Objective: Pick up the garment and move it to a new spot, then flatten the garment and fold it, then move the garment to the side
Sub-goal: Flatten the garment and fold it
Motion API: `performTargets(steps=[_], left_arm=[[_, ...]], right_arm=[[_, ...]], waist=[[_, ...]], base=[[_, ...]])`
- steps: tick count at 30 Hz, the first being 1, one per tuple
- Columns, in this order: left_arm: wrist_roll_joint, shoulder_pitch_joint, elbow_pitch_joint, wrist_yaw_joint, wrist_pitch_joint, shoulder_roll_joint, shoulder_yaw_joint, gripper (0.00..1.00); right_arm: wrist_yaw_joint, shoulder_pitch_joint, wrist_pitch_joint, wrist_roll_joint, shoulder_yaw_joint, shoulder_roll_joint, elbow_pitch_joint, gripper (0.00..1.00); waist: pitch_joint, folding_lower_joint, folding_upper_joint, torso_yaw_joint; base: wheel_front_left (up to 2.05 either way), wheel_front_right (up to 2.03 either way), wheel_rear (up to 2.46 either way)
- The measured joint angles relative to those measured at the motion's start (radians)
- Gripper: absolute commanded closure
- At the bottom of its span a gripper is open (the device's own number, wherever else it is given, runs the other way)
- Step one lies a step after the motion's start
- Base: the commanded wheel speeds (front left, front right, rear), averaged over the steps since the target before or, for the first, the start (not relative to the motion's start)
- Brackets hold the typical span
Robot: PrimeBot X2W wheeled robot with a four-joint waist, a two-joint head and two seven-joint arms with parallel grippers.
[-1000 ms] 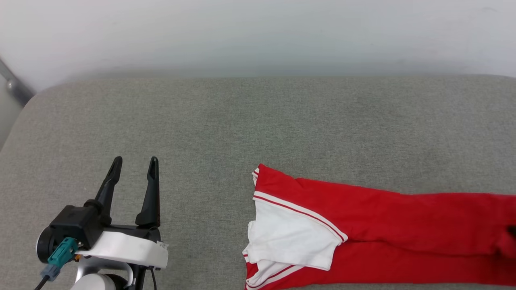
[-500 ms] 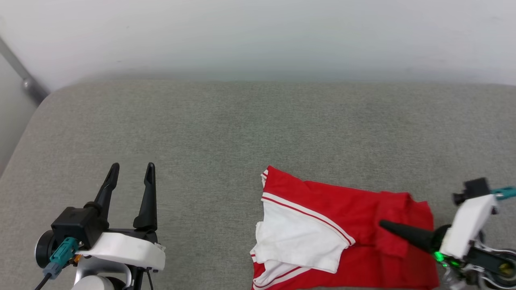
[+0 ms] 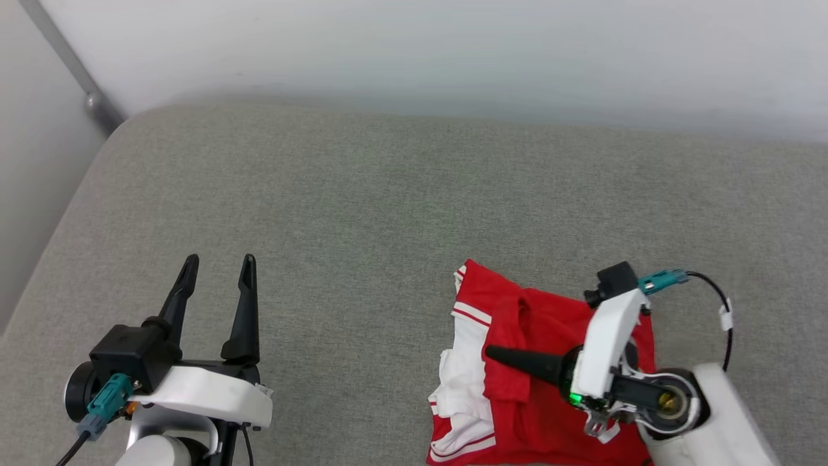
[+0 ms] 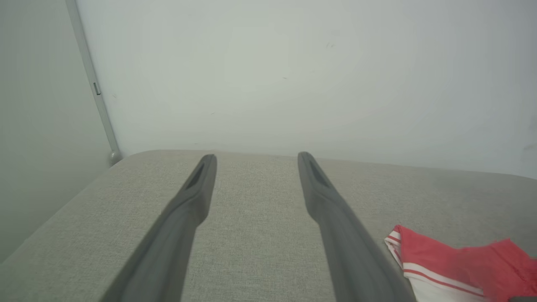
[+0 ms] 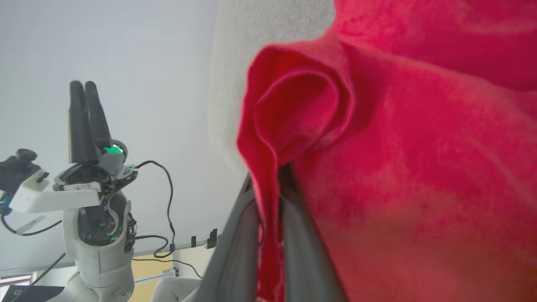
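The garment (image 3: 537,317), red with a white striped-trim sleeve (image 3: 462,369), lies bunched at the front right of the grey cushion (image 3: 362,213). My right gripper (image 3: 490,353) lies across it, pointing left, shut on a fold of red cloth. In the right wrist view the fingers (image 5: 235,243) pinch a red edge of the garment (image 5: 419,167), which hides their tips. My left gripper (image 3: 218,265) stands open and empty over bare cushion, well left of the garment. Its spread fingers (image 4: 197,188) appear in the left wrist view, with the garment (image 4: 453,264) low on the right.
The cushion's rounded left edge (image 3: 77,194) drops off beside a grey pole (image 3: 71,65). A pale wall (image 3: 414,52) runs behind the cushion. Bare cushion stretches behind and left of the garment. The left arm (image 5: 84,184) appears in the right wrist view.
My right gripper has carried the red cloth leftward over the garment, doubling it into a much shorter heap. The head camera has also shifted. The left gripper stays open in place.
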Motion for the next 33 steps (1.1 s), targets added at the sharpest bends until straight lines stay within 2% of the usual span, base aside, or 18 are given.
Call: performTargets(steps=[2, 3, 4, 5, 6, 12, 16, 19, 22, 26, 28, 29, 30, 33], left_arm=[[0.0, -0.003, 0.003, -0.001, -0.001, -0.003, -0.003, 0.0], [0.0, -0.004, 0.005, -0.001, -0.001, -0.006, -0.005, 0.0], [0.0, -0.004, 0.006, -0.001, -0.001, -0.007, -0.006, 0.0], [0.0, -0.004, 0.006, -0.001, -0.003, -0.007, -0.006, 0.0], [0.0, -0.005, 0.007, -0.001, -0.004, -0.008, -0.006, 0.0], [0.001, -0.005, 0.015, 0.004, -0.009, -0.008, -0.003, 0.0], [0.001, -0.005, 0.018, 0.008, -0.01, -0.008, -0.003, 0.0], [0.001, -0.004, 0.02, 0.009, -0.01, -0.007, -0.005, 0.0], [0.001, 0.0, 0.02, 0.013, -0.01, -0.006, -0.006, 0.0], [0.0, 0.007, 0.018, 0.017, -0.01, -0.005, -0.005, 0.0], [0.0, 0.008, 0.017, 0.018, -0.01, -0.004, -0.005, 0.0], [-0.002, 0.011, 0.017, 0.018, -0.01, -0.003, -0.002, 0.0], [-0.002, 0.011, 0.017, 0.018, -0.01, -0.003, -0.002, 0.0], [-0.004, 0.019, 0.02, 0.021, -0.01, 0.002, 0.003, 0.0]], right_arm=[[0.0, -0.019, -0.038, -0.033, 0.039, 0.0, 0.054, 1.0], [0.0, -0.027, -0.062, -0.048, 0.054, 0.0, 0.077, 0.86], [0.0, -0.036, -0.082, -0.06, 0.069, 0.0, 0.097, 0.57], [0.0, -0.045, -0.098, -0.062, 0.082, 0.0, 0.114, 0.57], [0.0, -0.053, -0.115, -0.063, 0.094, 0.0, 0.127, 0.0], [0.0, -0.103, -0.161, -0.085, 0.157, -0.002, 0.139, 0.0], [0.0, -0.108, -0.176, -0.108, 0.195, -0.033, 0.079, 0.0], [0.0, -0.108, -0.225, -0.153, 0.227, -0.081, -0.006, 0.0], [0.0, -0.102, -0.313, -0.255, 0.238, -0.159, -0.065, 0.0], [0.0, -0.068, -0.424, -0.432, 0.19, -0.243, -0.079, 0.0], [0.0, -0.055, -0.449, -0.471, 0.167, -0.255, -0.078, 0.0], [0.0, -0.026, -0.49, -0.542, 0.116, -0.275, -0.074, 0.0], [0.0, -0.026, -0.49, -0.542, 0.116, -0.275, -0.074, 0.0], [0.0, 0.026, -0.565, -0.647, 0.008, -0.292, -0.077, 0.0]], waist=[[0.003, 0.0, 0.0, 0.008], [0.004, 0.0, 0.0, 0.011], [0.005, 0.0, 0.0, 0.013], [0.007, 0.0, 0.0, 0.014], [0.009, 0.0, 0.0, 0.015], [0.014, -0.0001, 0.0, 0.006], [0.008, 0.0, 0.0, -0.006], [0.0, -0.0001, 0.0, -0.019], [-0.011, -0.0001, 0.0, -0.034], [-0.024, -0.0001, 0.0, -0.062], [-0.026, 0.0, 0.0, -0.069], [-0.032, 0.0, 0.0, -0.083], [-0.032, 0.0, 0.0, -0.083], [-0.043, -0.0001, 0.0, -0.1]], base=[[0.0, 0.0, 0.0], [0.0, 0.0, 0.0], [0.0, 0.0, 0.0], [0.0, 0.0, 0.0], [0.0, 0.0, 0.0], [0.0, 0.0, 0.0], [0.0, 0.0, 0.0], [0.0, 0.0, 0.0], [0.0, 0.0, 0.0], [0.0, 0.0, 0.0], [0.0, 0.0, 0.0], [0.0, 0.0, 0.0], [0.0, 0.0, 0.0], [0.0, 0.0, 0.0]])
